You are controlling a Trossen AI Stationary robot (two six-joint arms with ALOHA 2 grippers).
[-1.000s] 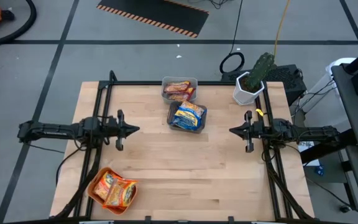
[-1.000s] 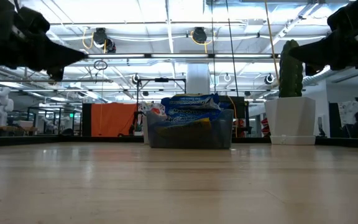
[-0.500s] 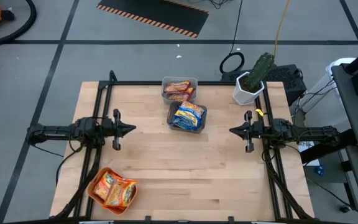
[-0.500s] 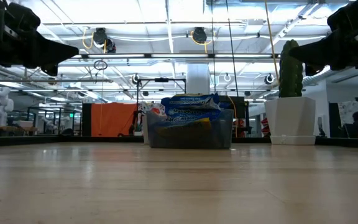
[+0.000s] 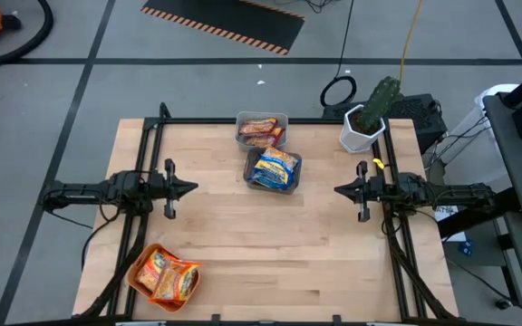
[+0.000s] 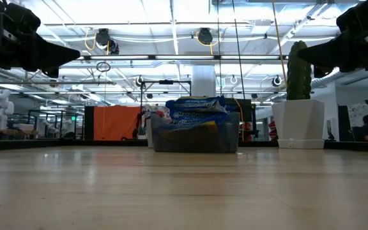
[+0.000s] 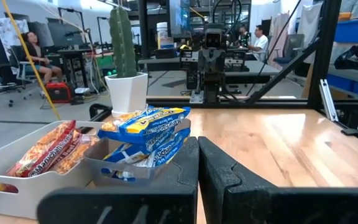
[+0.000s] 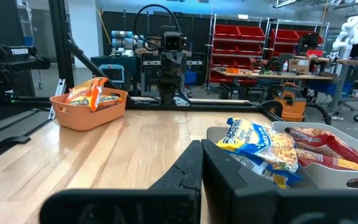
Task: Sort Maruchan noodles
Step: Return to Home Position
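The left gripper (image 5: 188, 188) hangs over the table's (image 5: 270, 244) left edge, about halfway along it. Its own wrist camera shows the two dark fingers (image 7: 179, 168) pressed flat together with nothing between them.

At the near left corner sits the orange bin (image 5: 134, 272), a rounded plastic tub. The crinkly orange-yellow packets (image 5: 169, 276) are piled in it and stand above the rim. Only the overhead camera and the right wrist camera take this bin in. The table-height camera looks past it.

Near the middle of the far edge stands a pale grey bin (image 5: 263, 115) with the glossy reddish packets (image 5: 261, 132) lying in it. Just in front of it, and touching it as far as I can tell, is a dark bin (image 5: 250, 172) holding the blue-and-silver packets (image 5: 275, 168). From table height the blue stack (image 6: 195, 107) bulges over the smoky, see-through wall, which the overhead view cannot show. The left wrist view shows the two bins side by side.

At the far right corner a potted cactus (image 5: 381, 98) stands upright in a faceted white pot.

The right gripper (image 5: 341, 190) hangs over the right edge, facing the left one across bare wood. Its fingers (image 8: 188, 168) are likewise closed tight and empty.
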